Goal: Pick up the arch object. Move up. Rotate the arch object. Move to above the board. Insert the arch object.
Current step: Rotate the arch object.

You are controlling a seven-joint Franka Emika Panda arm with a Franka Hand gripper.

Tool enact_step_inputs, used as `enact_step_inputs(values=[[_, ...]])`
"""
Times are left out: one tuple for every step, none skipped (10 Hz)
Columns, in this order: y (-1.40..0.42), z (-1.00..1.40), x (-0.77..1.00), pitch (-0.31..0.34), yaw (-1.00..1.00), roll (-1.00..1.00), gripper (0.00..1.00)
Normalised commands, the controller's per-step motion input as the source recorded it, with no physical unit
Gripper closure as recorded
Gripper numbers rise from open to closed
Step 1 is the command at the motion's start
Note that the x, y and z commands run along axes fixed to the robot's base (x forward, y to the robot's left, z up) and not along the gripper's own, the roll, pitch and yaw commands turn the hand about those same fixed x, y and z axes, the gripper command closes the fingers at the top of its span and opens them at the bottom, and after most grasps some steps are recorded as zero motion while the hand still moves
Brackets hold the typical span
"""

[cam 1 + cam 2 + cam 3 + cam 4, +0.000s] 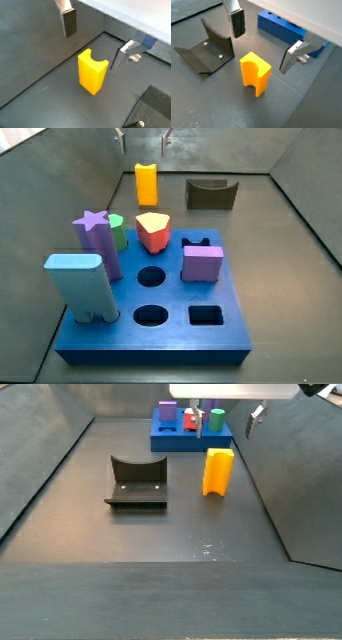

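Observation:
The arch object [146, 184] is a slim yellow-orange block standing upright on the dark floor with its notch at the top. It also shows in both wrist views [92, 71] [254, 75] and in a side view [217, 471]. My gripper [97, 42] [264, 42] hangs open and empty above it, and its fingers [69, 22] are spread wider than the block and touch nothing. In both side views only the gripper's [143, 136] [225, 406] lower end shows, at the top edge. The blue board [174, 298] [187, 439] [281, 30] lies apart from the arch object.
The dark fixture [210, 194] [136, 482] [204, 50] stands on the floor beside the arch object. On the board stand a pale blue block [78, 283], a purple star [91, 233], an orange piece [154, 231] and a purple block [201, 261]. Dark walls enclose the floor.

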Motion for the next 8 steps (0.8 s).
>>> enact_step_inputs(values=[[0.00,-1.00,0.00,0.000,0.00,0.00,0.00],[0.00,-1.00,0.00,-0.002,-0.04,0.00,0.00],[0.00,-1.00,0.02,-0.023,-0.05,-0.01,0.00],[0.00,-1.00,0.02,-0.034,-0.04,-0.01,0.00],[0.00,-0.94,0.02,-0.042,-0.03,-0.02,0.00],[0.00,-0.87,0.02,-0.044,-0.03,-0.03,0.00],[0.00,-0.69,0.02,-0.050,-0.02,-0.04,0.00],[0.00,-0.62,0.02,-0.050,-0.02,-0.05,0.00]])
